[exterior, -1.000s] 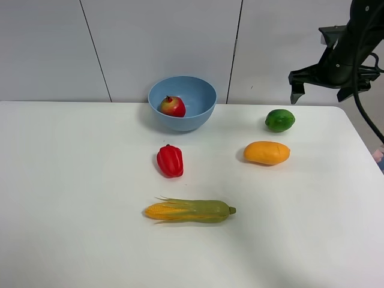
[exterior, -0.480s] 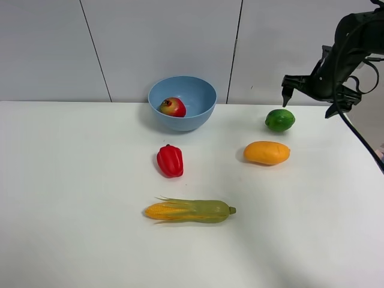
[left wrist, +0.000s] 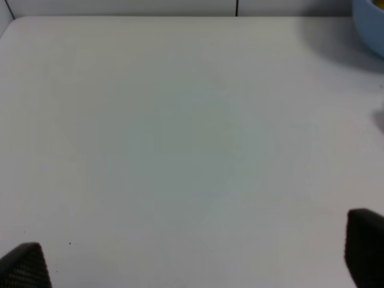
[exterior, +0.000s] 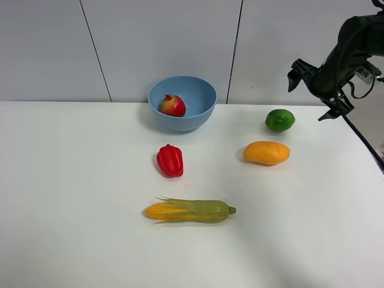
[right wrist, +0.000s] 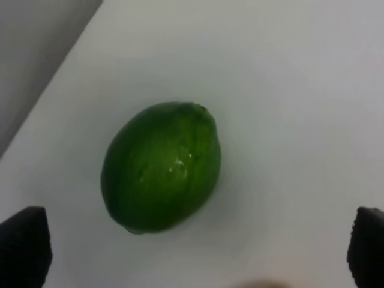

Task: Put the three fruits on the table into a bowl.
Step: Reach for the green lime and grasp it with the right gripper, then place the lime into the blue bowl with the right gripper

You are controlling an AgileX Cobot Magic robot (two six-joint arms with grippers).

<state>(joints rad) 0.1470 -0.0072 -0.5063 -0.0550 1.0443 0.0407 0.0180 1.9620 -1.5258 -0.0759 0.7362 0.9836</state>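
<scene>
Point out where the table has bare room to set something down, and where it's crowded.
Bare: the left side of the table, left of the bell pepper and corn cob; the front strip before the corn cob; the middle between bell pepper and mango. Crowded: lime and mango sit close together, bowl close behind the bell pepper.

1. From the left wrist, the bowl [left wrist: 372, 24] is cut off by the edge; only a sliver of blue wall shows.
2. Only the tips of the left claw [left wrist: 195, 258] and right claw [right wrist: 195, 255] show, at the corners.
3. The bowl's near wall hides the underside of the pomegranate [exterior: 172, 105].
</scene>
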